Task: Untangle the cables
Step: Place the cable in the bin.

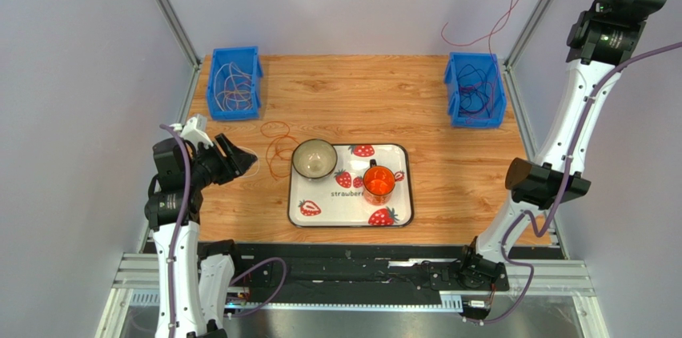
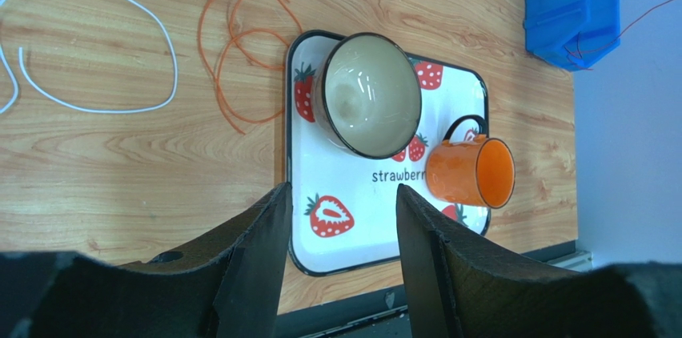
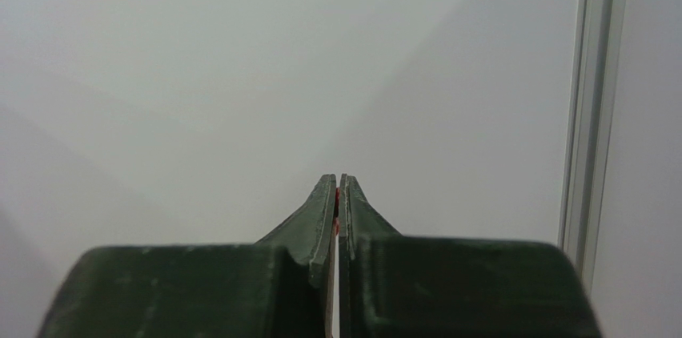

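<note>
Pinching a limp, hair-thin red cable [image 3: 338, 224], the right fingers [image 3: 324, 218] are clamped together; left fingers [image 2: 256, 250] gape empty. Loose orange cable [image 2: 240, 42] probably wants a mid-loop pinch.

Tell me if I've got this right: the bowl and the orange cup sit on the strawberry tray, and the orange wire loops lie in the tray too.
Not quite. The bowl and orange cup do sit on the strawberry tray, but the orange wire loops lie on the wooden table beside the tray, not in it. The top external view shows this.
</note>
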`<action>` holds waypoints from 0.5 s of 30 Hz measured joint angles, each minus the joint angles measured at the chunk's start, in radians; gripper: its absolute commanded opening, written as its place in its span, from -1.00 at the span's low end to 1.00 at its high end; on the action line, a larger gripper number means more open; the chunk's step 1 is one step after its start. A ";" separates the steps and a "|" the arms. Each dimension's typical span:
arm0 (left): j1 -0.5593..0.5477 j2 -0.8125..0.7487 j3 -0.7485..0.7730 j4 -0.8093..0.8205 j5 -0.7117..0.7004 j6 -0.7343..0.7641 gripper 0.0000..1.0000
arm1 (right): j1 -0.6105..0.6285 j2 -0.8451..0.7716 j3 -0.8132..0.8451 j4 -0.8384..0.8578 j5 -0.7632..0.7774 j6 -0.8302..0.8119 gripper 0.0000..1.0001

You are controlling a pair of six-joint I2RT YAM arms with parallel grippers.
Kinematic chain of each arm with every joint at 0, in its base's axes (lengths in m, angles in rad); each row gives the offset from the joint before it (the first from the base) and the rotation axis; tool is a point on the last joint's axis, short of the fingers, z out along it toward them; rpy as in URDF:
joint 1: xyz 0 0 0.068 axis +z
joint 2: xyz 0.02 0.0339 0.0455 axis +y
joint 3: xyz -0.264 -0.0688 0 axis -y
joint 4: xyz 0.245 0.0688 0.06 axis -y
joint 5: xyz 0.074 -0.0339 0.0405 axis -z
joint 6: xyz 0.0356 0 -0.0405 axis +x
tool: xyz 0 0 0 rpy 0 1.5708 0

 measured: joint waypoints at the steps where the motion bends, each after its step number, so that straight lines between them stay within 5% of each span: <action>1: 0.000 -0.002 0.000 0.000 0.000 0.000 0.17 | -0.001 0.005 -0.010 0.001 -0.006 0.002 -1.00; 15: -0.008 -0.011 -0.002 0.001 0.000 0.001 0.15 | -0.012 0.189 -0.071 0.005 -0.057 0.034 -1.00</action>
